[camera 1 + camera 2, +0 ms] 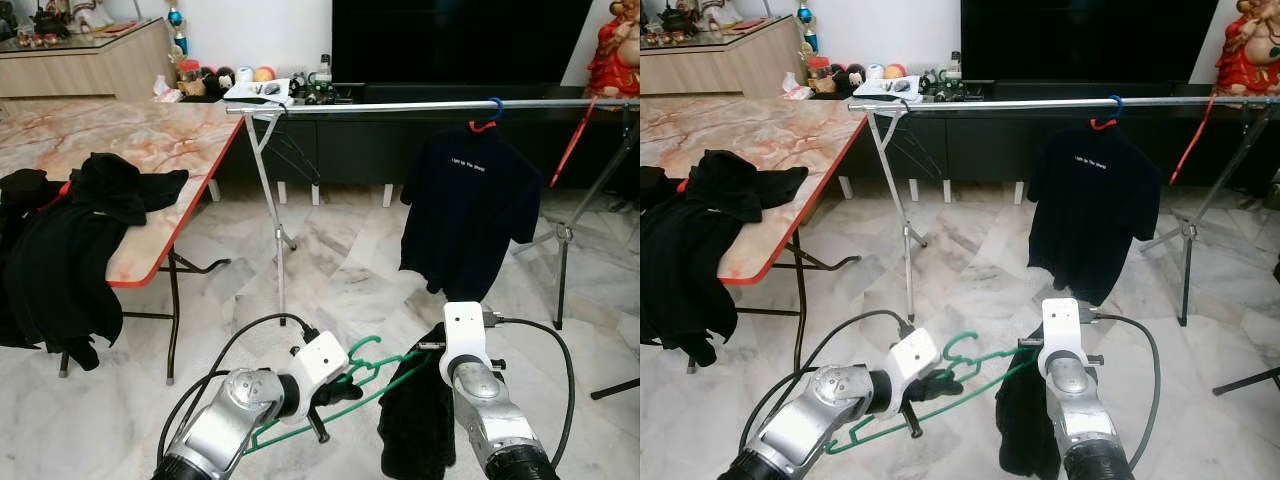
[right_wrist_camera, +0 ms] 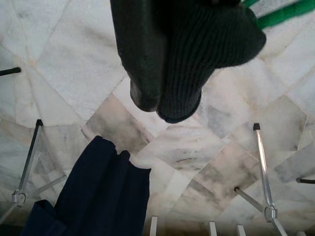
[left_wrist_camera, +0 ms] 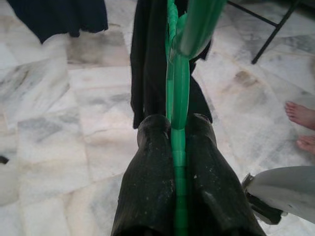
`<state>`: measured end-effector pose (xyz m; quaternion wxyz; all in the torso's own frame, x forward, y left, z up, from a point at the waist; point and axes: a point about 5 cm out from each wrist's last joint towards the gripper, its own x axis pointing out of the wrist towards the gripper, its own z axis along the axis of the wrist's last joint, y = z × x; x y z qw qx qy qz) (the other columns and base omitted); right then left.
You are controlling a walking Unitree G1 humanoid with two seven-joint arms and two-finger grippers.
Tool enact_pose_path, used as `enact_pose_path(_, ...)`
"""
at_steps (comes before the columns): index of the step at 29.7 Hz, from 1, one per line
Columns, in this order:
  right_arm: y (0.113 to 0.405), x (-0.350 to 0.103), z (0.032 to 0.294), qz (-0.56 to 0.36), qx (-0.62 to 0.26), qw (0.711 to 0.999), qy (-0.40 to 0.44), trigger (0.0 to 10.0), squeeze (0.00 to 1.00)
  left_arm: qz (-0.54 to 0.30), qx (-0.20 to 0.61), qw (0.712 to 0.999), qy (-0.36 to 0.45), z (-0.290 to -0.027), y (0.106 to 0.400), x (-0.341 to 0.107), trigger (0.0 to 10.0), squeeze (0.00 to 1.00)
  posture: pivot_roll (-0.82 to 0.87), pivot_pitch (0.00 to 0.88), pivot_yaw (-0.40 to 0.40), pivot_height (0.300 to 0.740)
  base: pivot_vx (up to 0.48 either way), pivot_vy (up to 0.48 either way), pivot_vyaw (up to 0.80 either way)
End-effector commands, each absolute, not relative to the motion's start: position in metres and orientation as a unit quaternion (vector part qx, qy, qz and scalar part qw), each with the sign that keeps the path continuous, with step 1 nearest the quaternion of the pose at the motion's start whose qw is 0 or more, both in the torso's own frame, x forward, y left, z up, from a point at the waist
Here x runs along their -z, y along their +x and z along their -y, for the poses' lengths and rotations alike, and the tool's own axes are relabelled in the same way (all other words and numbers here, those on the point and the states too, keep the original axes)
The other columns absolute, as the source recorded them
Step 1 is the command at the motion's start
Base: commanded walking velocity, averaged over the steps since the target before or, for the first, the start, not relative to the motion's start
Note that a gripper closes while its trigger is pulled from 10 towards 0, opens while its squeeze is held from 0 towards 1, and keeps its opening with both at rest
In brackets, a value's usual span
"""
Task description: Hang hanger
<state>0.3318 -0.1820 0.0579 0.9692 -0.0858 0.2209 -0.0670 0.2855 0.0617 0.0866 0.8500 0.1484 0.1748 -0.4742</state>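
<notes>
A green hanger (image 1: 372, 372) is held low in front of me, above the marble floor. My left gripper (image 1: 338, 386) is shut on its upper arm, near the hook; in the left wrist view the two black fingers (image 3: 152, 162) pinch the green bar (image 3: 178, 103). A black garment (image 1: 415, 420) hangs from the hanger's right end. My right gripper (image 1: 432, 346) sits at that end, and its fingertips (image 2: 147, 93) are closed with dark knit fabric (image 2: 206, 49) between them. The metal clothes rail (image 1: 400, 106) runs across well ahead and higher.
A navy T-shirt (image 1: 465, 210) hangs on the rail from a red hanger, with another red hanger (image 1: 572, 145) to its right. A marble-top table (image 1: 150, 140) with a pile of black clothes (image 1: 70, 230) stands at the left. A person's bare feet (image 3: 302, 128) are nearby.
</notes>
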Motion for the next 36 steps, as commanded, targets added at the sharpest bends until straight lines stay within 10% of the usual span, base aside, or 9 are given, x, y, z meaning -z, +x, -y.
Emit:
enact_pose_path(1,0.336,-0.067,0.180,-0.205,0.071,0.973,-0.074,10.0,0.00,-0.187,0.451,0.859,0.156,-0.068,0.290,-0.084,10.0,0.00,0.07,0.037,0.052,0.740,0.000,0.000,0.00)
enact_pose_path(36,0.306,-0.106,0.149,-0.158,-0.087,0.983,-0.019,10.0,0.00,-0.180,0.452,0.862,0.143,-0.060,0.293,-0.085,10.0,0.00,0.05,0.046,0.054,0.740,0.000,0.000,0.00)
